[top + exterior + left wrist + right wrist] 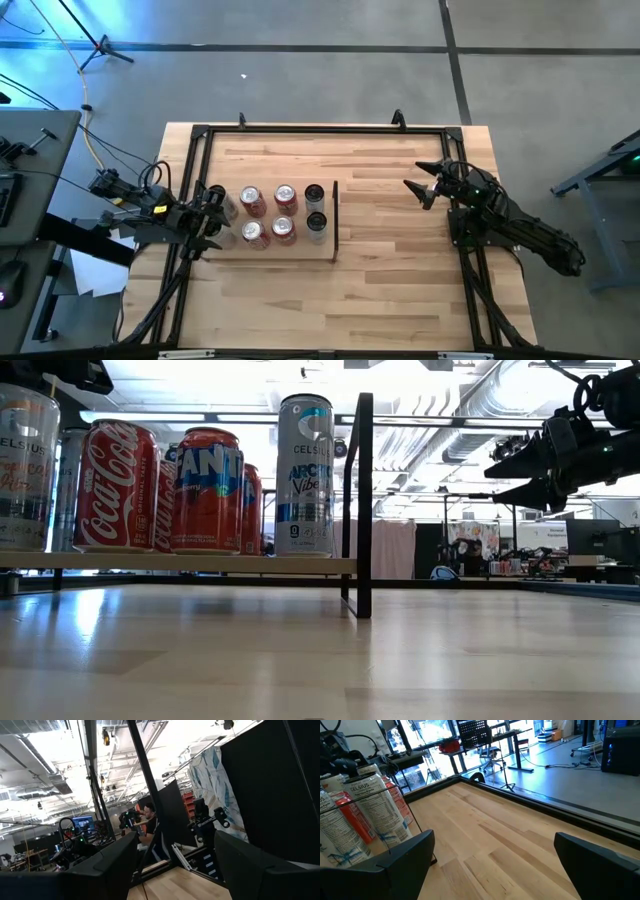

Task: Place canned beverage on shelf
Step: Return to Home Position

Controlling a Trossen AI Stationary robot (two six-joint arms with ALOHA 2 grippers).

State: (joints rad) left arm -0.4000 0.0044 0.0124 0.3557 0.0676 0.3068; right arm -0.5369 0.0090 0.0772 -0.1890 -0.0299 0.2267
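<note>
On shelf (300,251): cans (284,197) in rows. Left gripper (212,216) at shelf end, right gripper (416,181) well apart; both fingers spread.

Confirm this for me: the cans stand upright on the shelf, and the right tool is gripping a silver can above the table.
Not right. The right tool grips nothing. The right wrist view shows it open and empty above the table, with only bare wood between its fingers. The rest holds: the cans stand upright on the shelf.
</note>
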